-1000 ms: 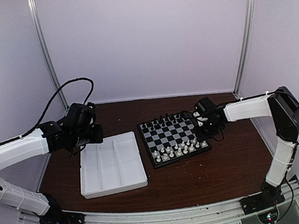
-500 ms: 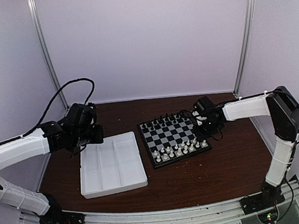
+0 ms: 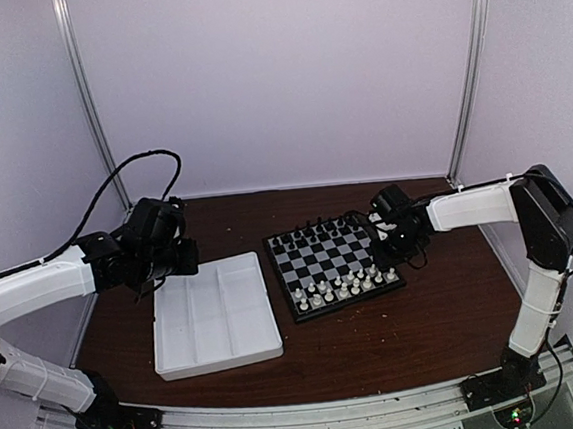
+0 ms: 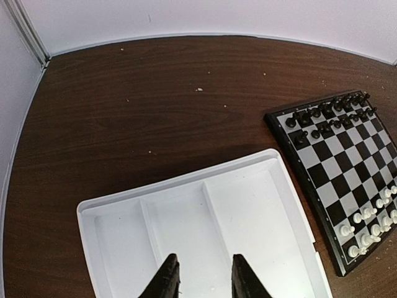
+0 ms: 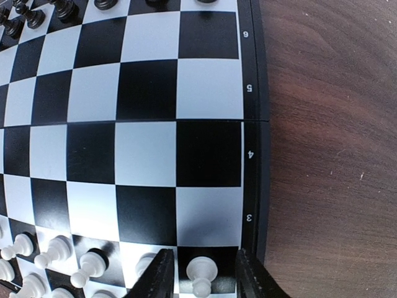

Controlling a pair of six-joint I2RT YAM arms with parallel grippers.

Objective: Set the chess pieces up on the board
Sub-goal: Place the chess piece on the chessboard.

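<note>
In the left wrist view, the board runs off the right edge.

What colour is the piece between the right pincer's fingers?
White. The piece shows best in the right wrist view.

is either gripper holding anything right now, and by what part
Nothing is held. The right gripper straddles a white pawn standing on the board, gaps either side; the left gripper hangs empty over the white tray.
</note>
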